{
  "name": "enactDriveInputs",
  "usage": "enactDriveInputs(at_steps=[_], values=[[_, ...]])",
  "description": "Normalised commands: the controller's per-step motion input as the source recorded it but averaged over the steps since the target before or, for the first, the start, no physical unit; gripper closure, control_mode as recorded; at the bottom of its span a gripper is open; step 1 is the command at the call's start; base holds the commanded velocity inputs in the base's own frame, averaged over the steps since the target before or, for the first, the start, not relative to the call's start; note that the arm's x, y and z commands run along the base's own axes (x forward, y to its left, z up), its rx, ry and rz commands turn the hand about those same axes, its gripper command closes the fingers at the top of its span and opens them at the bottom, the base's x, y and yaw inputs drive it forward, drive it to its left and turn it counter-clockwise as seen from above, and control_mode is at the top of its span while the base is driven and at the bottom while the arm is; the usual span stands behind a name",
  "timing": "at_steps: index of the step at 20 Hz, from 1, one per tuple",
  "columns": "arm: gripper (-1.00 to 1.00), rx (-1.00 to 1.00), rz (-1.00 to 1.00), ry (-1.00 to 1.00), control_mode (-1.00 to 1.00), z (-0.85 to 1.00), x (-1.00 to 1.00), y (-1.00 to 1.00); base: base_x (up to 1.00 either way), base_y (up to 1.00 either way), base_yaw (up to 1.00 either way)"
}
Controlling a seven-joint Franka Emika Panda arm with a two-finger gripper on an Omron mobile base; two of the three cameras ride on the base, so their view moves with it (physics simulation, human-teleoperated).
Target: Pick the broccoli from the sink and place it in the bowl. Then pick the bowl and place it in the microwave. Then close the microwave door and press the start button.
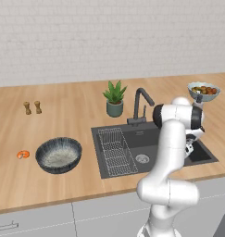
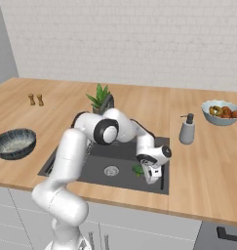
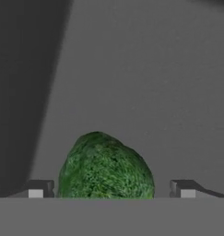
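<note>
In the hand view the gripper point(image 3: 111, 191) stands spread wide, one grey fingertip point(image 3: 37, 189) at about 8 o'clock and the other at 4 o'clock, with the broccoli point(image 3: 106, 169) sitting between them at 6 o'clock on the grey sink floor; a clear gap shows on each side of the floret, so the fingers do not touch it. In the right base view the hand is lowered into the right part of the sink point(image 2: 122, 150), and the broccoli point(image 2: 137, 170) lies just beside it, at 3 o'clock from the round drain point(image 2: 111, 170). In the left base view the arm bends over the sink point(image 1: 132, 134), whose wire rack point(image 1: 115, 151) fills the left part. The bowl point(image 1: 59, 154) rests on the wooden counter point(image 1: 63, 120) at 9 o'clock from the sink, well apart from it. Farther back a faucet point(image 1: 140, 106) and a potted plant point(image 1: 115, 98) stand behind the basin, and a soap bottle point(image 2: 187, 129) and a bowl of food point(image 2: 222, 112) sit toward 2 o'clock.
</note>
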Motion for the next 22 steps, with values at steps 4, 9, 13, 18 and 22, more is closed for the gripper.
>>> enactDriveInputs(at_steps=[4, 9, 13, 18, 22], values=[[1.0, 0.0, 0.0, 0.0, -1.0, -0.26, 0.14, 0.23, 0.0, 0.0, 0.0], [1.0, 0.0, 0.0, 0.0, -1.0, -0.19, 0.13, 0.15, 0.0, 0.0, 0.0], [1.0, 0.01, -0.04, -0.05, -1.0, 0.08, -0.11, 0.03, 0.0, 0.0, 0.0], [1.0, 0.07, -0.2, -0.26, -1.0, 0.96, -0.53, 0.0, 0.0, 0.0, 0.0], [1.0, 0.09, -0.15, -0.06, -1.0, 1.0, -0.44, 0.0, 0.0, 0.0, 0.0]])
